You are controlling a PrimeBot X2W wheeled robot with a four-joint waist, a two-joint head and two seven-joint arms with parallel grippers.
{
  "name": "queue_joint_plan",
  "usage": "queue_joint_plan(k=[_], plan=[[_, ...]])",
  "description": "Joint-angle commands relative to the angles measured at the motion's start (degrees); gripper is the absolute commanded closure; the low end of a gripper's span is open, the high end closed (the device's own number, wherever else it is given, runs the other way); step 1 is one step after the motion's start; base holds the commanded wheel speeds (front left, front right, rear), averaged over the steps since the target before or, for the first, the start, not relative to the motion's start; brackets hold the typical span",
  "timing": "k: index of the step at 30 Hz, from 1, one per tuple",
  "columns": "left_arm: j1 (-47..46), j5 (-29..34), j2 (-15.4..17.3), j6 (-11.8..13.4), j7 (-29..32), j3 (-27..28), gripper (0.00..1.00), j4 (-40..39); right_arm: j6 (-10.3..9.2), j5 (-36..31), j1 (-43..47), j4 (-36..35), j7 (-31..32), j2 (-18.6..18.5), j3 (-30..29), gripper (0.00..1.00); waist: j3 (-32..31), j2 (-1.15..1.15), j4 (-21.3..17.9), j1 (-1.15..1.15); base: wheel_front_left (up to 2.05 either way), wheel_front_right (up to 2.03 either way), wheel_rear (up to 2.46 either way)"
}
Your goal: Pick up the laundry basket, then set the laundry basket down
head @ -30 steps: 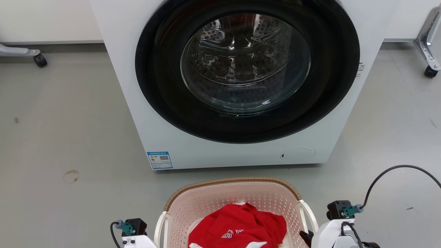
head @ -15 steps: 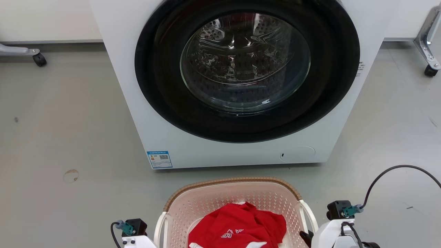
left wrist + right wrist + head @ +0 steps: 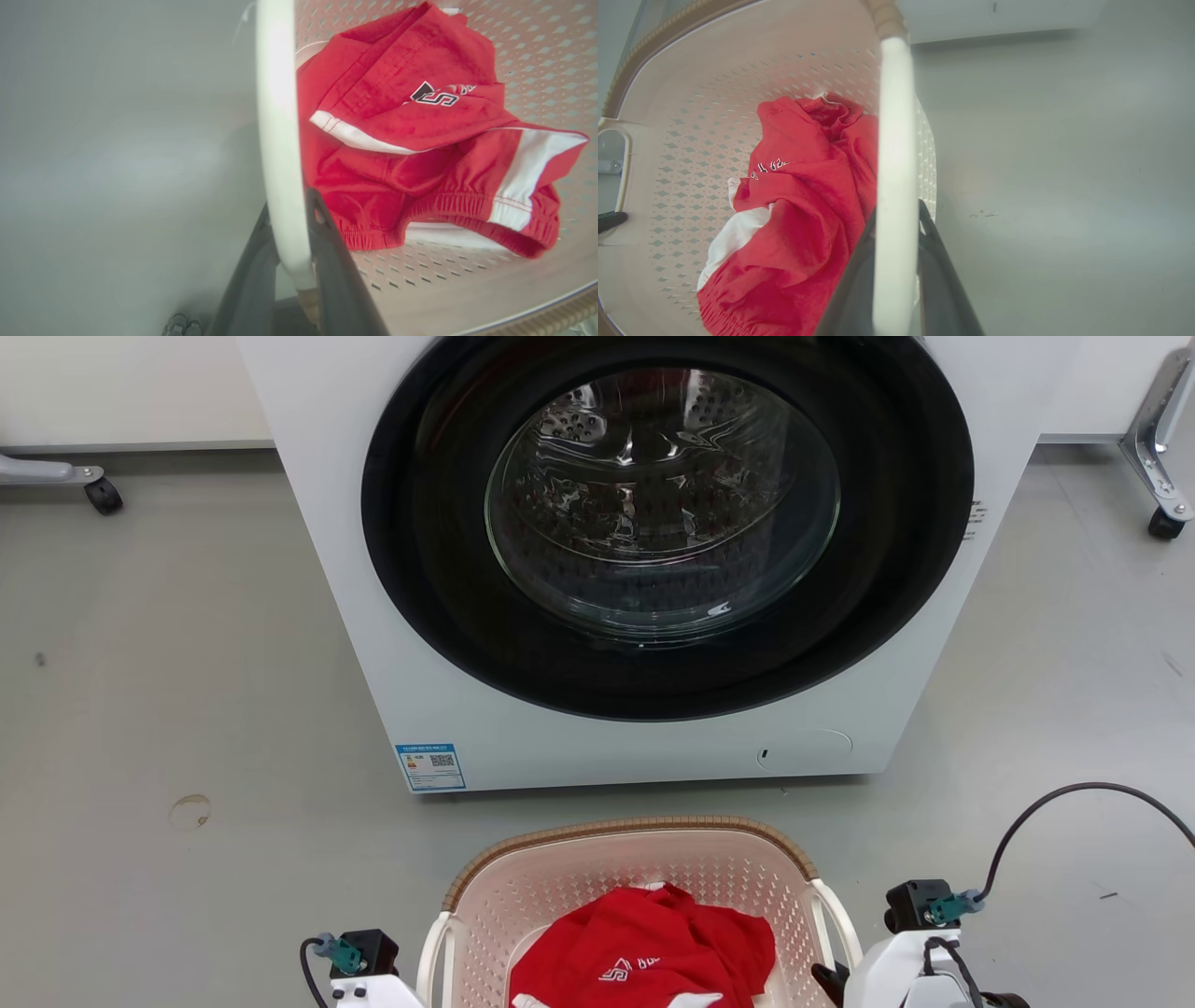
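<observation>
Two grippers flank the cream perforated plastic laundry basket (image 3: 635,826), which lies just before the white washing machine (image 3: 308,476). The fingers of the left gripper (image 3: 289,205) and of the right gripper (image 3: 896,210) each pinch a white side handle. The handle-to-handle axis parallels the machine's front, so lifting likely needs both arms rising together.

cream perforated laundry basket (image 3: 560,882), brown rim, upright

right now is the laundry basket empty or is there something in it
Not empty. The laundry basket holds one crumpled red garment with white trim; the perforated walls above it are bare.
</observation>
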Motion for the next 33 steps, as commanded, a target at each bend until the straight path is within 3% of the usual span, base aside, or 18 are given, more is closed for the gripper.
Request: queue_joint_plan(k=[1, 20, 33], plan=[[-1.6, 0.0, 7.8, 1.4, -0.6, 1.2, 1.00, 3.3, 0.19, 0.6, -1.8, 2.6, -0.4, -5.4, -0.3, 1.00, 0.0, 0.00, 0.0, 0.00, 0.00, 0.00, 0.00], [-2.3, -0.4, 7.6, 1.4, -0.5, 0.9, 1.00, 3.4, 0.19, 0.3, -2.4, 2.8, -0.5, -5.4, -0.3, 1.00, 1.8, 0.00, -0.1, 0.00, 0.00, 0.00, 0.00], [-5.2, 0.2, 7.2, 1.4, -1.8, 0.4, 1.00, 3.4, 0.19, 0.0, -5.0, 3.5, -2.5, -5.4, -0.3, 1.00, 6.7, 0.00, -0.6, 0.00, 0.00, 0.00, 0.00]])
